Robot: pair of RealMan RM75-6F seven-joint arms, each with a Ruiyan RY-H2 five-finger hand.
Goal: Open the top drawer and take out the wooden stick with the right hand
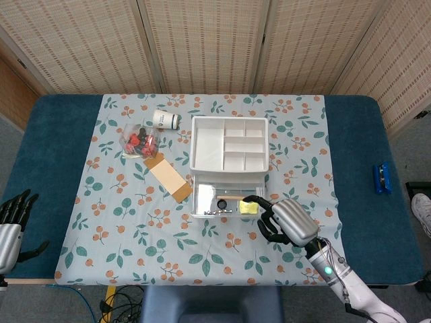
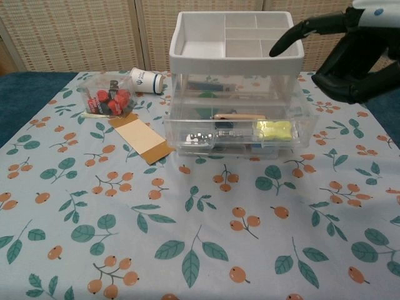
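The clear drawer unit with a white compartment tray [image 1: 196, 145] on top stands mid-table. Its top drawer [image 2: 187, 132] is pulled out toward me. In it lie the wooden stick [image 2: 239, 116] [image 1: 234, 196], a yellow pad [image 2: 273, 129] and small metal pieces. My right hand [image 1: 288, 223] [image 2: 349, 55] hovers over the drawer's right front corner, holding nothing. One finger points out toward the unit and the rest are curled in. My left hand [image 1: 11, 219] hangs off the table's near left edge with its fingers apart, empty.
A white cup [image 1: 166, 119] lies on its side left of the unit. Nearby are a clear bag of red pieces [image 1: 137, 141] and a brown card [image 1: 169, 177]. A blue object [image 1: 382, 177] sits on the far right of the blue table.
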